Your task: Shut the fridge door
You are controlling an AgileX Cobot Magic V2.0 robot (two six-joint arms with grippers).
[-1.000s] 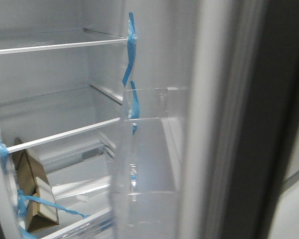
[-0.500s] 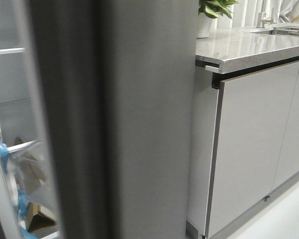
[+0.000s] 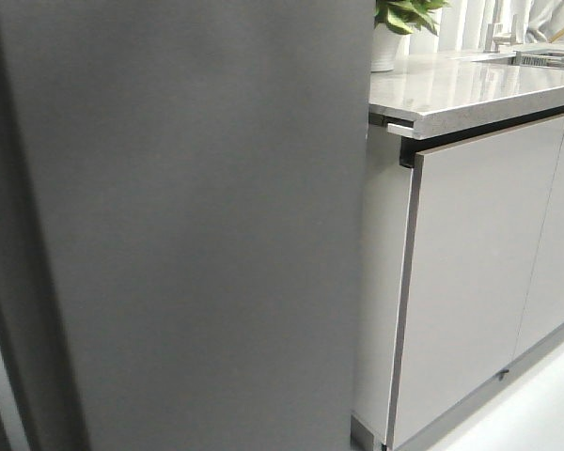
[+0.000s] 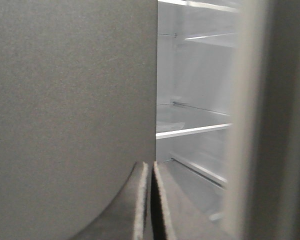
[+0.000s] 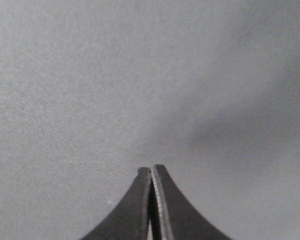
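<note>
Jaws first: your left gripper has its two fingers pressed together with only a hairline seam between them, gripping nothing. In the left wrist view, the tips sit right at the vertical edge of a matte dark grey panel that fills the side beside one finger; contact with that edge cannot be confirmed. Beyond the other finger you look into the fridge interior, white-walled, with a white-fronted shelf just past the tips and further shelf lines behind it. A blurred pale-and-dark vertical band stands well off to that same side; what it belongs to cannot be told.

Right wrist view: your right gripper is likewise pinched tight, fingers meeting along a thin line, empty. Straight ahead of the tips you have only a flat matte grey surface, the fridge door, filling the frame. The tips are close to it; whether they touch cannot be told.

Front view: neither gripper shows. The fridge door presents its dark grey outer face across most of the frame. Beside it stand pale grey cabinet doors under a speckled countertop, with a potted plant on the countertop's end nearest the fridge.
</note>
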